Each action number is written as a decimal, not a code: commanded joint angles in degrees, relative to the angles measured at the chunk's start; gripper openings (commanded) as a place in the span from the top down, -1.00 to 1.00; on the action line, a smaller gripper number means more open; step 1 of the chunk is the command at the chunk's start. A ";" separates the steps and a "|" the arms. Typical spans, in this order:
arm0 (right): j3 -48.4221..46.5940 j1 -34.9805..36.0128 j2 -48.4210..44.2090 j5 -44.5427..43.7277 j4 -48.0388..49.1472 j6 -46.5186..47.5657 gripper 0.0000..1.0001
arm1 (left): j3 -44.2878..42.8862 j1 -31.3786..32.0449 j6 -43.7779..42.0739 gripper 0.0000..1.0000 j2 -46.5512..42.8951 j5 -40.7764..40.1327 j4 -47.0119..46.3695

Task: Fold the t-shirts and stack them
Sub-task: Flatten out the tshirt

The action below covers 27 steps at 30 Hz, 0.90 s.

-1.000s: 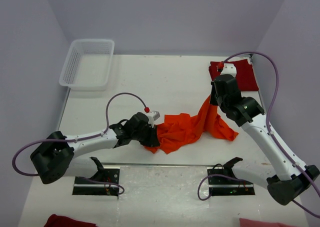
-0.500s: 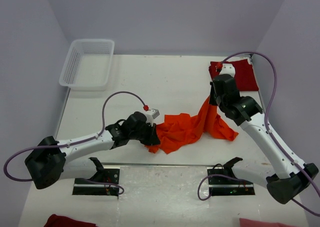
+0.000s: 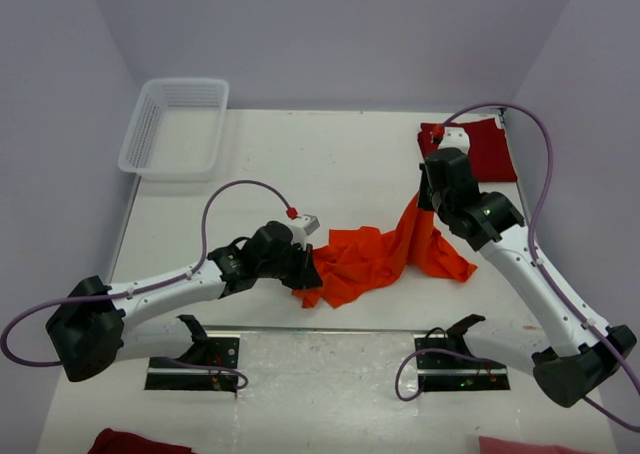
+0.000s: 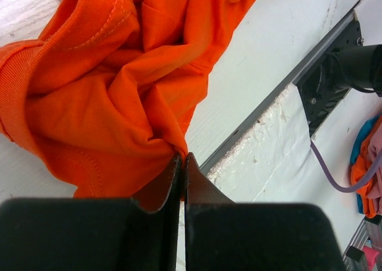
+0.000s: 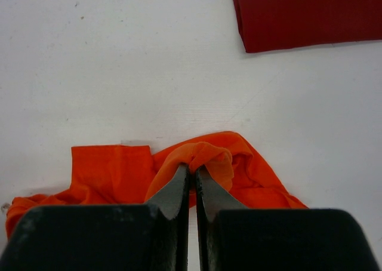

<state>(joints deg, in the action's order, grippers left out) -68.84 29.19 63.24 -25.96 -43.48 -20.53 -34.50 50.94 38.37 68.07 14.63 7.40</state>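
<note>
The bright orange t-shirt (image 3: 370, 259) lies crumpled near the table's front middle, stretched between both grippers. My left gripper (image 3: 303, 274) is shut on its left edge; in the left wrist view (image 4: 183, 157) orange cloth (image 4: 101, 98) is pinched at the fingertips. My right gripper (image 3: 422, 202) is shut on a raised fold at its right end, lifting it; the right wrist view (image 5: 192, 171) shows cloth (image 5: 203, 154) bunched over the tips. The dark red t-shirt (image 3: 480, 146) lies folded flat at the back right, and also shows in the right wrist view (image 5: 304, 14).
A white lattice basket (image 3: 176, 127) stands at the back left. The table's front edge with a metal strip (image 4: 274, 98) runs just beyond the left gripper. Other coloured cloths lie below the table front (image 3: 135, 441) and at the lower right (image 3: 525, 444).
The left arm has risen slightly with the shirt's edge; the right arm holds nearly still. The left gripper has just closed on the cloth; the right grip is unchanged.
</note>
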 commanded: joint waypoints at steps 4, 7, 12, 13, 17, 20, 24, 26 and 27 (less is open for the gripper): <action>0.02 0.17 -1.54 -0.76 1.38 -0.03 1.00 | -2.06 0.74 -0.31 1.00 -4.17 -2.15 1.03; -0.15 0.16 -1.89 -1.12 1.12 -0.12 1.00 | -4.07 0.83 -0.84 1.00 -6.10 -2.68 2.62; -2.43 0.17 -3.21 -2.08 0.33 0.32 1.00 | -11.01 0.83 -4.52 1.00 -10.24 -7.94 10.95; -3.31 0.08 -3.30 -2.52 -0.19 0.67 1.00 | -14.68 0.83 -5.14 1.00 -10.68 -11.35 12.80; -10.67 0.16 -4.44 -5.85 -3.00 2.43 1.00 | -26.82 0.83 -8.13 1.00 -12.70 -25.07 26.83; -18.74 0.17 -4.71 -8.05 -5.99 4.45 1.00 | -39.30 0.83 -11.29 1.00 -11.31 -35.53 36.06; -28.35 0.16 -3.74 -7.19 -8.54 7.69 1.00 | -53.98 0.83 -13.31 1.00 -7.79 -45.73 45.32; -33.08 0.17 -3.04 -5.69 -9.60 9.19 1.00 | -59.53 0.83 -14.89 1.00 -6.82 -49.60 47.52; -34.59 0.08 -2.69 -5.34 -10.12 9.37 1.00 | -61.37 0.83 -15.25 1.00 -6.38 -50.83 48.32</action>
<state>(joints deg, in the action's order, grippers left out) -98.35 29.23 60.36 -30.94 -51.03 -14.76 -90.54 51.55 27.09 60.18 -25.45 46.39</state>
